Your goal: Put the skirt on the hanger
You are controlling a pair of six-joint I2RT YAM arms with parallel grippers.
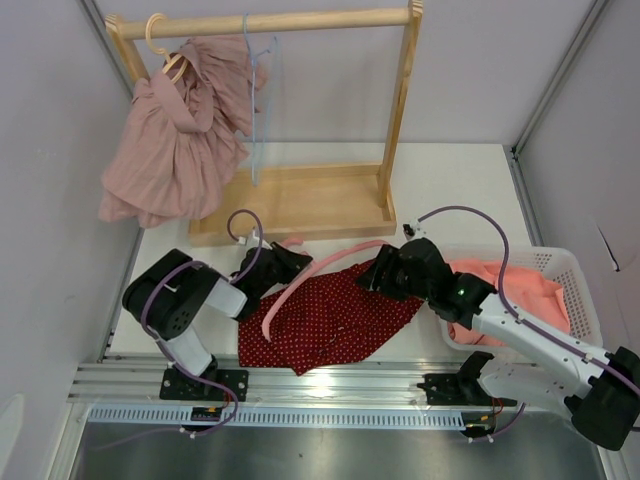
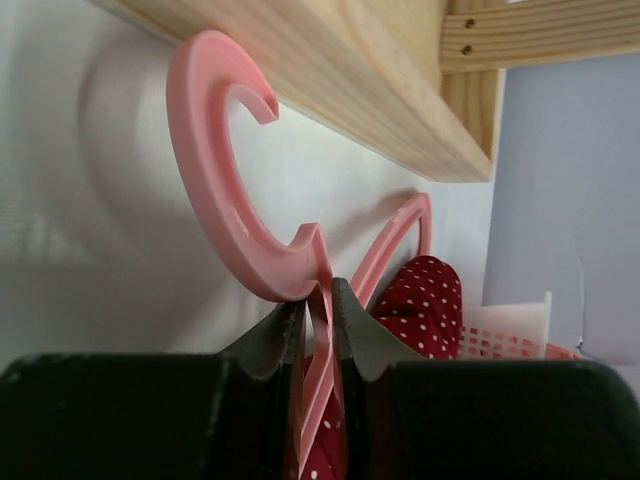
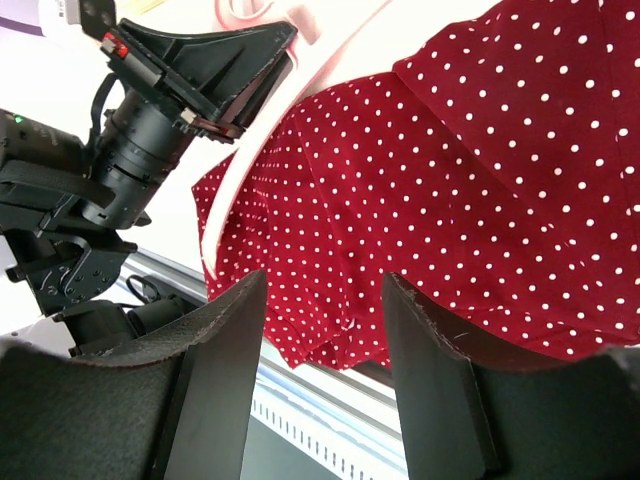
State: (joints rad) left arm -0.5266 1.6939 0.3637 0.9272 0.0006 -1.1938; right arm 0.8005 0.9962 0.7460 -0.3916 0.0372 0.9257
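Left claw (image 2: pixel 316 295) clamps pink hanger (image 2: pixel 210 180), seemingly resting on dotted skirt (image 3: pixel 480 180).

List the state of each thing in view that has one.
Left gripper: shut on the hanger's neck.
Right gripper: open, over the skirt.
Hanger: gripped, lying across the skirt.
Skirt: spread on the table, not hung.
Dress: hanging on the rack.
Blue hanger: hanging, bare.
Basket: holds orange cloth.

Rack base (image 1: pixel 290 203) close behind hanger (image 1: pixel 312 268), blocking far side
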